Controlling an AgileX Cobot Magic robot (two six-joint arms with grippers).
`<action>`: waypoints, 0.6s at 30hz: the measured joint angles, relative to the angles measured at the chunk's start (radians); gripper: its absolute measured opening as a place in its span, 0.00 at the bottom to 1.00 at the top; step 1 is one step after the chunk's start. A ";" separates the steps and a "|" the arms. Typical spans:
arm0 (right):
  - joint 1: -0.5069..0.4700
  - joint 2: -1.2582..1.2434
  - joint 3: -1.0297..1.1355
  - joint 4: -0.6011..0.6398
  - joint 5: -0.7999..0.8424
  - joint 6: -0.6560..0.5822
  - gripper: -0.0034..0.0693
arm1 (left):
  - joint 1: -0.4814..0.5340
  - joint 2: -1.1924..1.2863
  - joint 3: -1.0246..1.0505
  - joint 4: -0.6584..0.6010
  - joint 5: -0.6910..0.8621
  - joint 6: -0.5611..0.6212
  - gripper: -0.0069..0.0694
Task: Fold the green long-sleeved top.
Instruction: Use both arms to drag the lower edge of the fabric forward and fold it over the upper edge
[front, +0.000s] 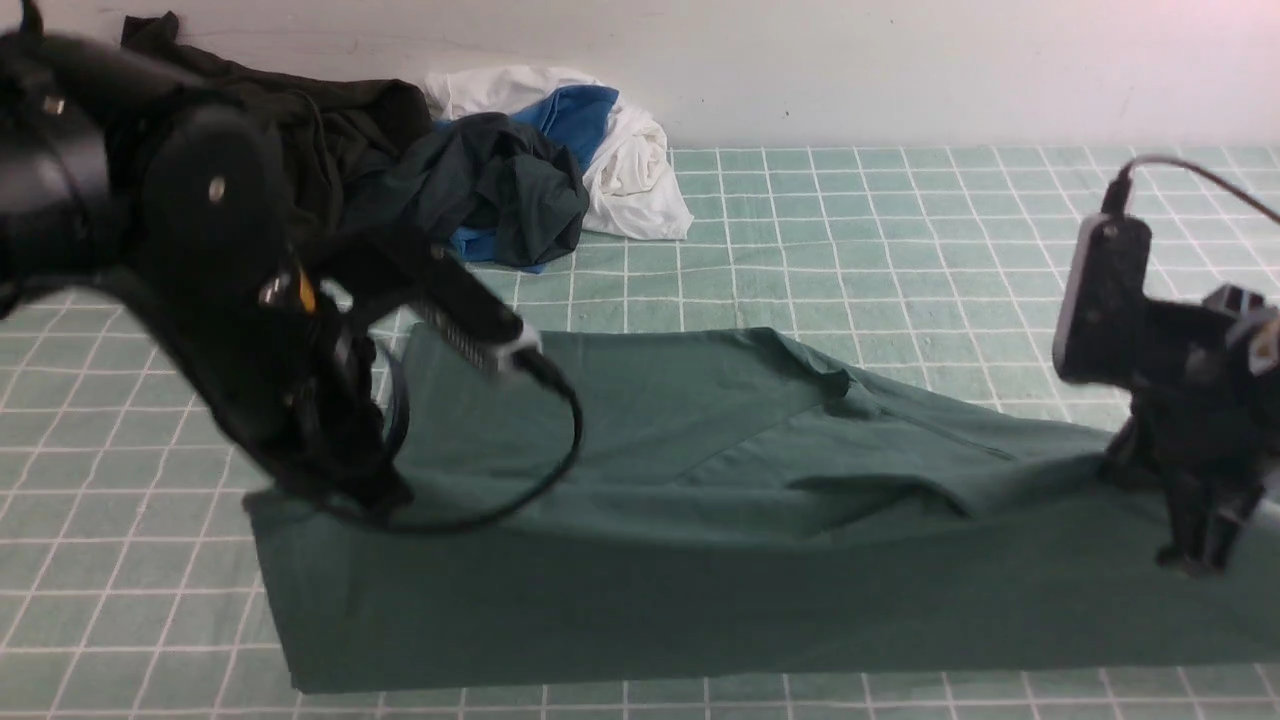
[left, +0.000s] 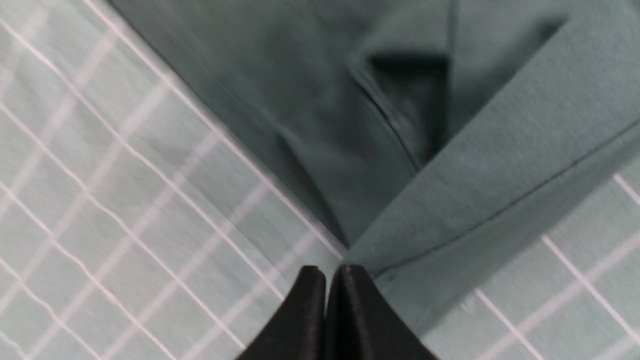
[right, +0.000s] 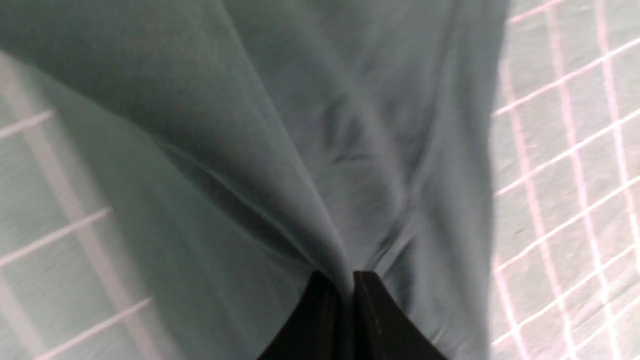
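Across the near half of the grid-printed mat, the green long-sleeved top lies as a broad band with its long axis running left to right, so that each arm works one end. At the left end the left gripper has its jaws pressed together at the corner where two edges of the cloth meet. A hemmed flap appears to run into the fingertips, which suggests a pinch on that corner, though motion blur softens the contact. At the right end the right gripper has its jaws closed on a gathered tuck of the fabric, with creases fanning away from the pinch and a low ridge of cloth rising toward it in the front view. Neither arm is nearer than the other, since each is already at its own end. The coming move seems to turn on the left gripper letting go first while the right keeps its hold. The collar, cuffs and any chest print cannot be made out. The right end of the top runs out of the front view, and the left arm, itself blurred, covers the far left corner. Well apart, by the far wall, sits a heap of other clothes.
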 joint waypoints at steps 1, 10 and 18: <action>-0.006 0.038 -0.029 0.003 0.000 0.000 0.06 | 0.012 0.036 -0.038 0.000 0.001 0.006 0.11; -0.051 0.398 -0.387 0.010 0.001 0.041 0.06 | 0.125 0.429 -0.492 0.000 0.019 0.036 0.11; -0.071 0.605 -0.538 0.007 0.018 0.160 0.06 | 0.156 0.590 -0.584 -0.076 0.082 0.104 0.15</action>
